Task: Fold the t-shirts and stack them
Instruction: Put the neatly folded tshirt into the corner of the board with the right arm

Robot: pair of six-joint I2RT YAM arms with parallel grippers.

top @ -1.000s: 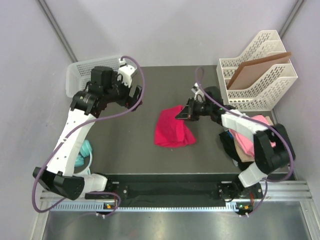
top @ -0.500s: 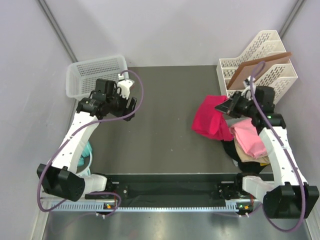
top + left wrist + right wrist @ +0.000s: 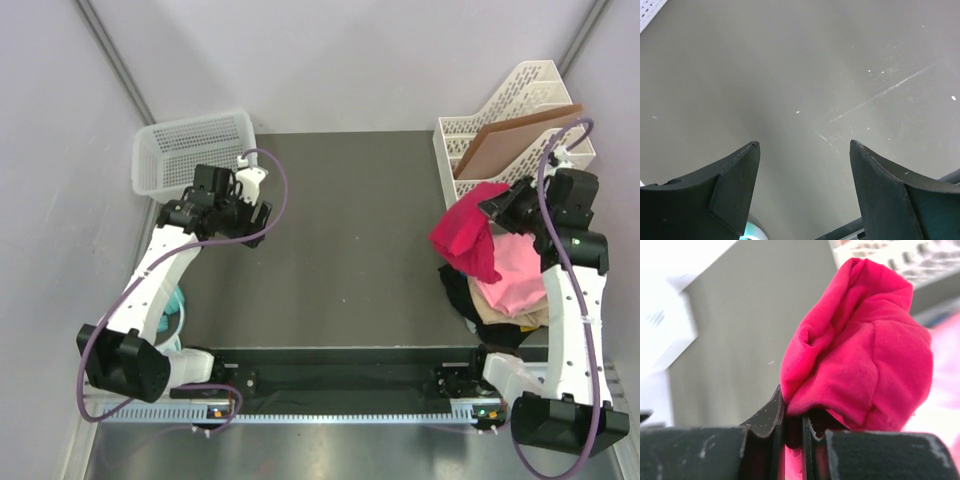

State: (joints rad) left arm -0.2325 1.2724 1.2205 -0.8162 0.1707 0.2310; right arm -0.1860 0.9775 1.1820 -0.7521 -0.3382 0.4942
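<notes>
A second ago the crimson-pink t-shirt [image 3: 468, 232] lay bunched in the middle of the table [image 3: 340, 260]; half a second ago it hung right of centre. Now it is lifted clear of the surface at the table's right edge, above the left side of the pile of other shirts. The right gripper [image 3: 497, 205] has swung back with it toward the white file rack [image 3: 520, 165], and the right arm is now raised rather than stretched across the table. The left arm has drawn in a little toward the left side, and its gripper [image 3: 805, 150] hangs over bare table with the two dark wedge-shaped fingers spread wide, holding nothing. In the right wrist view the black fingers [image 3: 771, 416] are pressed nearly together on a fold of the crimson cloth, a soft matte fine knit that bulges above them in rounded, creased lobes. The pile holds a light pink shirt [image 3: 510, 275] on top, crumpled, with beige cloth [image 3: 500, 312] under it and black cloth [image 3: 458, 290] spilling out at its left. The table is a smooth dark grey sheet with faint scratches and pale specks. A white plastic mesh basket [image 3: 190, 150] stands at the far left corner, and a flat brown board [image 3: 510, 140] leans in the slotted rack
</notes>
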